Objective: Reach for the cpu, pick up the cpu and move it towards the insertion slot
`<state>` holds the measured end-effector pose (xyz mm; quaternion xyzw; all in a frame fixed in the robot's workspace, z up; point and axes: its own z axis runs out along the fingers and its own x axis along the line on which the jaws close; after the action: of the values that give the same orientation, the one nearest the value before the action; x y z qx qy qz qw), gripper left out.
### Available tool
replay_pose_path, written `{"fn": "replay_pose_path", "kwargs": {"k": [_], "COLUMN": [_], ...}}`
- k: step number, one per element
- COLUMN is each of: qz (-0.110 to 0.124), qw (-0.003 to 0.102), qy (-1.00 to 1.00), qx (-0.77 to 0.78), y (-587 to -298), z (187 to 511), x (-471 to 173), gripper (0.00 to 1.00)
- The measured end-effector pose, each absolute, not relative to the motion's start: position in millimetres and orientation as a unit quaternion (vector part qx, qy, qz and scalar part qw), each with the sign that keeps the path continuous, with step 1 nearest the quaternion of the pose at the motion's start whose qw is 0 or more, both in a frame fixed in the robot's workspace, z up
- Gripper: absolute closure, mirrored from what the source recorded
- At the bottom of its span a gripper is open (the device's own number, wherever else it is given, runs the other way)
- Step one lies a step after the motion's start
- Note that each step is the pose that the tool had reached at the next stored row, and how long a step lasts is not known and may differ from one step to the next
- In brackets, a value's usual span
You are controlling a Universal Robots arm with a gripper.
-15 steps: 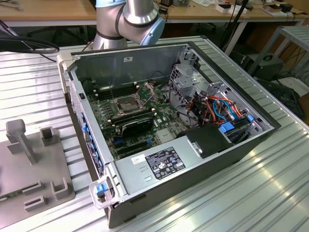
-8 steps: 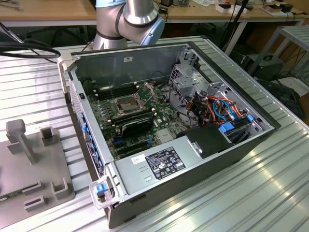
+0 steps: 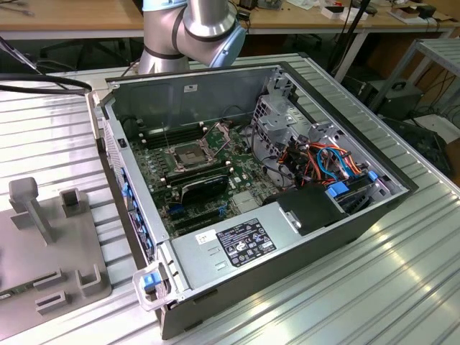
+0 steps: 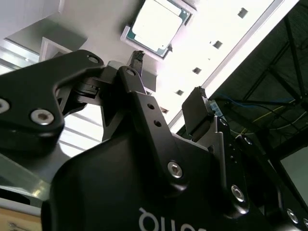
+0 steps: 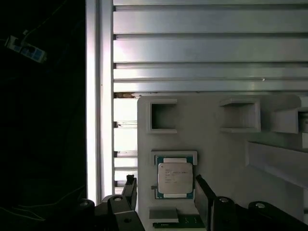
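First wrist view: the cpu (image 5: 175, 179) lies flat, silver lid up, in a framed square pocket of a grey holder plate (image 5: 216, 139). The print on its lid is too fine to read. The hand (image 5: 163, 182) points straight at it without touching. Its two black fingers (image 5: 130, 185) are spread wide and grip nothing. In the second wrist view, white lettering on the body of the hand (image 4: 168, 74) is cut off. The plate rests on a ribbed aluminium bench (image 5: 207, 48). In the exterior view the insertion slot (image 3: 188, 154) sits inside an open computer case (image 3: 287, 251) bearing a white label (image 3: 244, 243). The arm (image 3: 201, 25) bends behind the case.
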<state>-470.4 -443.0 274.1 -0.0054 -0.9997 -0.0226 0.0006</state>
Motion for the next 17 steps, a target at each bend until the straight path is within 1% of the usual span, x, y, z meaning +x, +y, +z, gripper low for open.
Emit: {"fn": "replay_pose_path", "kwargs": {"k": [17], "qz": [-0.023], "qw": [0.001], "qy": [-1.000], "qx": [-0.005], "y": [-447.7], "z": [267.2], "x": [-470.6], "gripper": [0.40]}}
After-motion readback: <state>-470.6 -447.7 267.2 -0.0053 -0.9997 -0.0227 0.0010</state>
